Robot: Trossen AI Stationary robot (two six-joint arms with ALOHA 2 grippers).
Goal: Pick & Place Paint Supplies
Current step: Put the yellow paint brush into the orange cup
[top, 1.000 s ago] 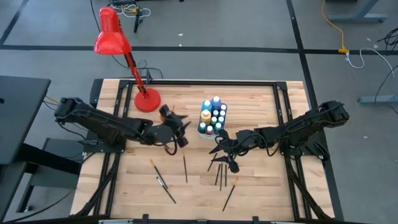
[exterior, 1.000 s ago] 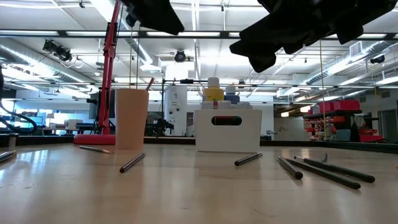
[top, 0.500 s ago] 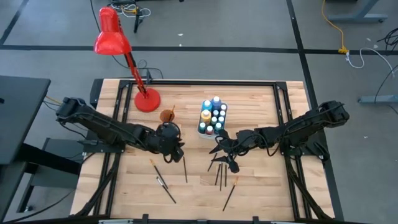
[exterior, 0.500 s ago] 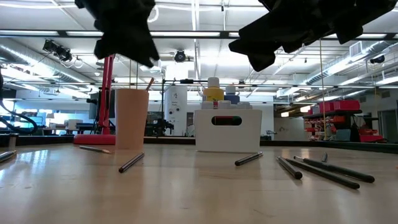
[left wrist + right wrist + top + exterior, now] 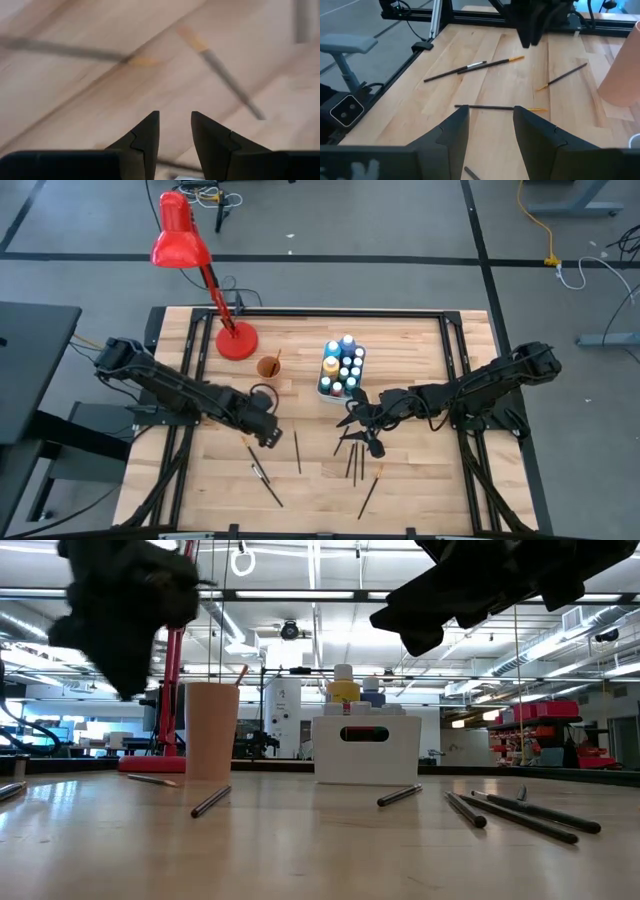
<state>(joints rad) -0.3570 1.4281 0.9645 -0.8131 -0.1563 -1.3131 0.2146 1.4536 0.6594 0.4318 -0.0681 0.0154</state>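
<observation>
From overhead, the left gripper (image 5: pixel 262 430) hangs over the table's left-centre with its fingers a little apart and nothing between them; the nearest loose brush (image 5: pixel 255 461) starts just beside it at about eight o'clock, its long axis slanting from ten o'clock toward four, so the left arm looks the nearer one for it. The right gripper (image 5: pixel 362 418) waits over a cluster of brushes (image 5: pixel 352 461) at six o'clock of the bottle caddy (image 5: pixel 341 369), also parted and empty. A tan cup (image 5: pixel 268 366) stands at nine o'clock of the caddy. At table height, the cup (image 5: pixel 211 730) and white caddy (image 5: pixel 365 749) stand mid-table with brushes lying flat in front, and the left gripper (image 5: pixel 125 615) hangs above them. The left wrist view shows its own fingers (image 5: pixel 144 137) slightly apart above a yellow-tipped brush (image 5: pixel 220 70) lying diagonally ahead. The right wrist view shows open fingers (image 5: pixel 455 127) facing several scattered brushes (image 5: pixel 470 67).
</observation>
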